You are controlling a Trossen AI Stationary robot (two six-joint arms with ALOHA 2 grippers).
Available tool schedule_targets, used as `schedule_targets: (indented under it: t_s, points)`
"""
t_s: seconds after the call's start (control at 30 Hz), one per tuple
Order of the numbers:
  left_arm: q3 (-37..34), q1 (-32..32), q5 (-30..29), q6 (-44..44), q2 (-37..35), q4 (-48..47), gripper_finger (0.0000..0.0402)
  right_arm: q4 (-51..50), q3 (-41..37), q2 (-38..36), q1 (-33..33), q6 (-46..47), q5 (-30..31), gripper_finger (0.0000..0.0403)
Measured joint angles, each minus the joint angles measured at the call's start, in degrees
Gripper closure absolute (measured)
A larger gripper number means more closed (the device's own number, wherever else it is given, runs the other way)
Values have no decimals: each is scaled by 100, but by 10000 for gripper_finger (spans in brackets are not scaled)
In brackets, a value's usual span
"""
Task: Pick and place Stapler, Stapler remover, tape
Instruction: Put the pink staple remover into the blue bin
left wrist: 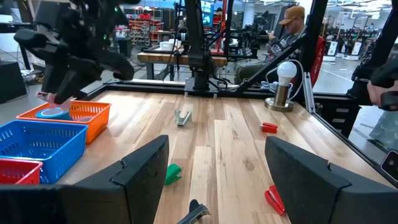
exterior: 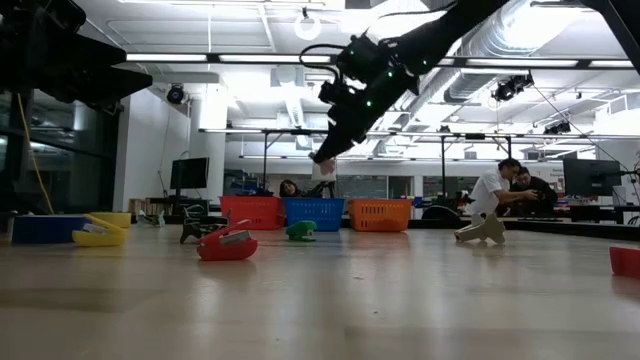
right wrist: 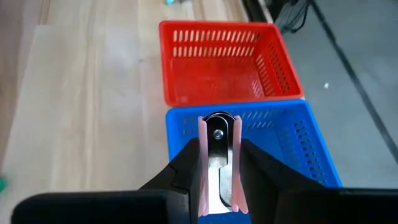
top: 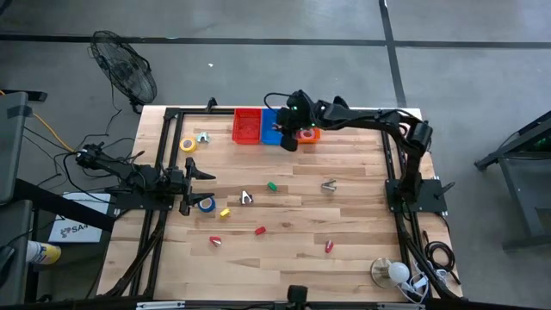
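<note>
Right end effector [right wrist: 219,180]: fingers clamped on the two pink plastic side grips of a small pink-and-metal staple remover [right wrist: 217,163], which hangs nose-down between them. Grip looks centred and square in the right wrist view.

Directly below the end effector: blue plastic mesh basket [right wrist: 292,140], open top. The remover is held well above its rim, roughly over the near wall rather than the middle, as far as I can judge.

Just beyond it: red plastic mesh basket [right wrist: 227,62], touching or nearly touching the blue one. To the other side of the blue one in the high view, an orange mesh basket [top: 310,134] with a blue ring of tape [left wrist: 52,114] lying inside.

Step in hand, by my reading: drop-off of the remover into the blue basket. To do it well: shift the end effector further over the basket's centre, lower until the remover's nose is below rim height, then part the fingers fully. Releasing from this height risks a bounce off the near wall.

Left end effector [left wrist: 217,180]: waiting well above the tabletop [top: 344,224], fingers part open, nothing held. Just beside it: another blue tape ring [top: 207,204]. Farther off, a yellow tape ring [top: 188,145].
</note>
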Motion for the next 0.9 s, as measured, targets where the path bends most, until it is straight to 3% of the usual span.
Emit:
schedule_targets:
  t_s: [0.33, 0.73, 0.9]
  points:
    - [-2, -1, 1, 2, 1, 0, 140, 1541, -900, 1, -157, 571, 77, 314]
    - [-1, 0, -1, 2, 1, 0, 140, 1888, -1106, 1, -316, 1466, 19, 312]
    - [-2, 1, -1, 2, -1, 0, 140, 1892, -1106, 1, -325, 1802, -278, 313]
